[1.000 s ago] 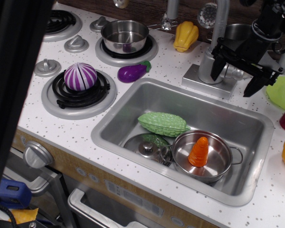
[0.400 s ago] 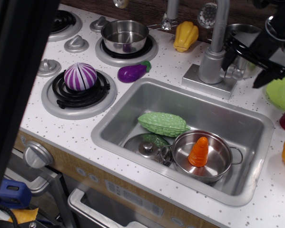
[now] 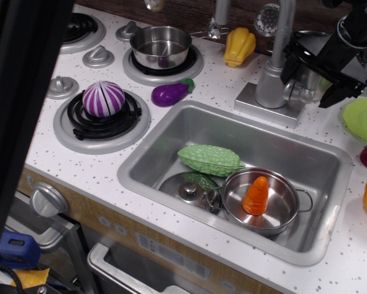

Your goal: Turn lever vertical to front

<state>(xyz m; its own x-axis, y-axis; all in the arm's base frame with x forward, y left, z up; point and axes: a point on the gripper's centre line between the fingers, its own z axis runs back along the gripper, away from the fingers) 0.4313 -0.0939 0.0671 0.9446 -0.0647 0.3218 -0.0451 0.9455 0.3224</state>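
Observation:
The grey faucet (image 3: 271, 82) stands behind the sink, its pipe rising out of the top of the view. The short silver lever (image 3: 301, 93) juts out to the right from the faucet's body, its handle standing upright. My black gripper (image 3: 307, 90) comes in from the upper right and is open. One finger (image 3: 290, 72) is close to the faucet body above the lever, the other finger (image 3: 330, 97) is to the lever's right. The lever lies between them and I cannot tell whether either finger touches it.
The steel sink (image 3: 330, 202) holds a pot with an orange carrot (image 3: 257, 196), a green gourd (image 3: 209, 159) and a lid (image 3: 188, 191). An eggplant (image 3: 170, 93), a yellow pepper (image 3: 239, 46) and a green object (image 3: 362, 117) lie near the faucet. Burners and knobs are to the left.
The gripper rose up and to the right away from the lever, then came back slightly left. The lever looks much the same.

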